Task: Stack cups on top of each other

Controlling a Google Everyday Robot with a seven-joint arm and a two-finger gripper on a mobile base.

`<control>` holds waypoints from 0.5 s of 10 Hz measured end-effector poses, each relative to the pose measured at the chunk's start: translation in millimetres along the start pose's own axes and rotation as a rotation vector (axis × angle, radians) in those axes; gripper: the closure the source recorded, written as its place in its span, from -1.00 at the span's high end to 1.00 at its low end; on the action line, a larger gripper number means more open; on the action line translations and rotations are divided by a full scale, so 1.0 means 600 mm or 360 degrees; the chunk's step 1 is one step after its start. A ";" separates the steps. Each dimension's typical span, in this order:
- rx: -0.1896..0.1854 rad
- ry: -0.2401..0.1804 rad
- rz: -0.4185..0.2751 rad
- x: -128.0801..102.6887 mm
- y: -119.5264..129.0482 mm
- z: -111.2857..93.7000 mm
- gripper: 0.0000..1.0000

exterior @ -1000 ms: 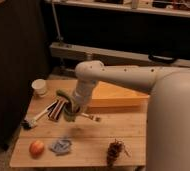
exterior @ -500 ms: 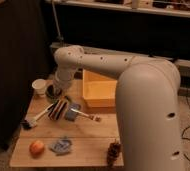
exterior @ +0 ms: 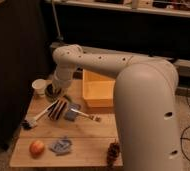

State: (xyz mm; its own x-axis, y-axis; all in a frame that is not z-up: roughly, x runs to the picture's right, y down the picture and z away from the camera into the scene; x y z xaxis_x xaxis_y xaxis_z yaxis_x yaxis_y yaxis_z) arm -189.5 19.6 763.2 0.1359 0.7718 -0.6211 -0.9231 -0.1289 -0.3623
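Hand [exterior: 54, 90] low over surface [exterior: 88, 140] back-left corner; finger state: cannot tell. Cream cup [exterior: 39, 86] just beside, left. Centre over rim, descend straight, avoid nudging cream cup

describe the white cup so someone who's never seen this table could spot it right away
Start at the big yellow-orange bin on the wooden table and look left, past the arm's dark end effector. The cream-white cup stands upright near the table's back left corner, the palest cup there.
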 end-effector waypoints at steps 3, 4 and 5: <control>-0.0003 0.0000 0.0001 -0.002 0.002 0.000 -1.00; -0.0015 -0.0009 0.0002 -0.007 0.001 0.000 -1.00; -0.0033 -0.0028 -0.0005 -0.025 0.001 0.001 -1.00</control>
State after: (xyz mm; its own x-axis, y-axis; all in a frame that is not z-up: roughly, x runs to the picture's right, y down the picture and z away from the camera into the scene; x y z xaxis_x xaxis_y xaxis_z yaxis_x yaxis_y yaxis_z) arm -192.0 8.7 772.7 0.1321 0.7829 -0.6079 -0.9150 -0.1396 -0.3786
